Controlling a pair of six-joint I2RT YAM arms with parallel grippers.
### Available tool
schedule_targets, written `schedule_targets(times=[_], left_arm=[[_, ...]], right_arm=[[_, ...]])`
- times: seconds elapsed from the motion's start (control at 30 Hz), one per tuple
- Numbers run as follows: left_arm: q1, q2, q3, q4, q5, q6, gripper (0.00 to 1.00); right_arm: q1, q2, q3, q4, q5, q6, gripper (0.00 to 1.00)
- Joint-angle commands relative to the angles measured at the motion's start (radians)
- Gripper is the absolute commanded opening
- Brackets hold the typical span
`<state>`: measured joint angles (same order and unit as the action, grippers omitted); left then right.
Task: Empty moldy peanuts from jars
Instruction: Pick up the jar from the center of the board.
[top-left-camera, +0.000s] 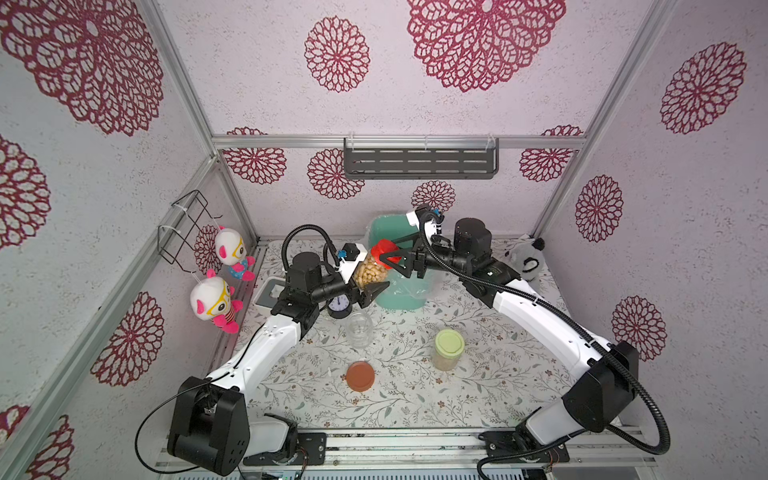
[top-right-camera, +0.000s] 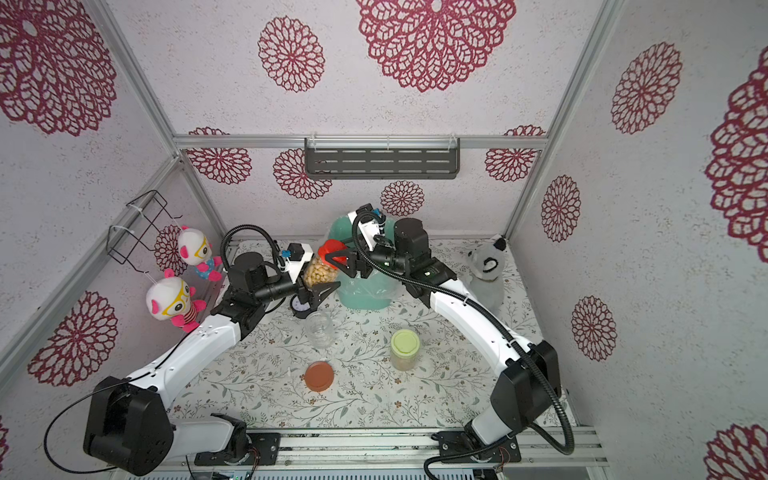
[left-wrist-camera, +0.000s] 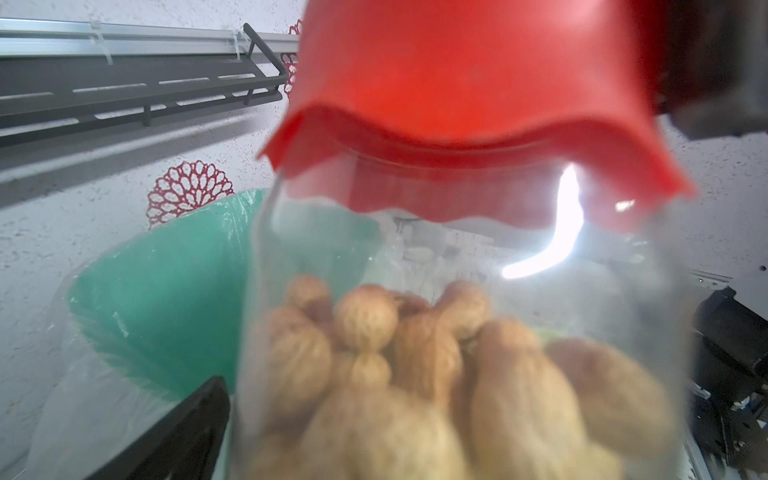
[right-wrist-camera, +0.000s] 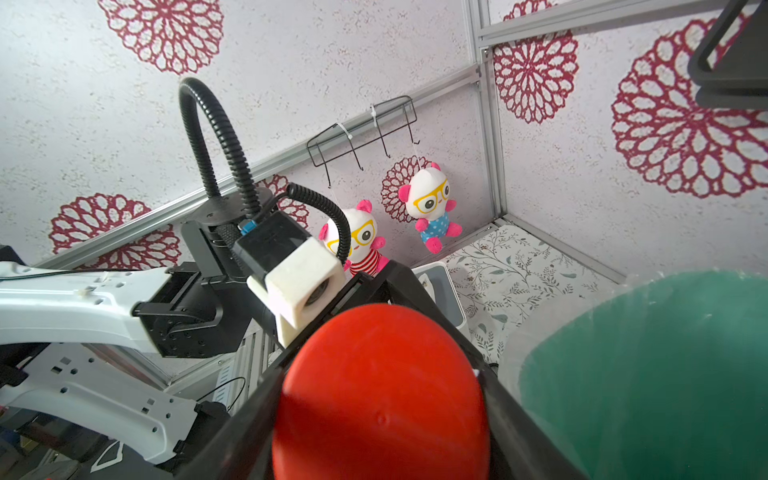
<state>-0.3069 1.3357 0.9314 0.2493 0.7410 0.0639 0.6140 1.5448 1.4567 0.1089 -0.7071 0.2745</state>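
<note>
The left end effector (top-left-camera: 371, 277), jaws wide, is around a clear cylindrical jar (top-right-camera: 319, 271) of tan peanuts (left-wrist-camera: 415, 374), tilted in the air near the far edge of the surface (top-left-camera: 415, 399), beside a teal plastic-lined bin (top-left-camera: 401, 300). The right end effector (top-left-camera: 390, 258) clamps the round red screw lid (top-left-camera: 381, 249) on its neck.

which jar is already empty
The lidless jar standing open near the loose brown lid. The red-lidded jar, held in the air, and the green-lidded jar both hold peanuts.
</note>
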Motion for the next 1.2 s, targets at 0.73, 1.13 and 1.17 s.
schedule_targets(times=[0.73, 1.13, 1.17], left_arm=[[-0.003, 0.014, 0.016, 0.019, 0.012, -0.026, 0.81], [0.010, -0.006, 0.043, -0.075, 0.053, 0.002, 0.36], [0.011, -0.007, 0.047, -0.088, 0.059, 0.009, 0.30]], right_arm=[[0.038, 0.017, 0.028, -0.057, -0.044, -0.062, 0.00], [-0.027, 0.014, 0.049, -0.200, -0.198, -0.214, 0.00], [-0.033, 0.014, 0.054, -0.217, -0.218, -0.241, 0.00]])
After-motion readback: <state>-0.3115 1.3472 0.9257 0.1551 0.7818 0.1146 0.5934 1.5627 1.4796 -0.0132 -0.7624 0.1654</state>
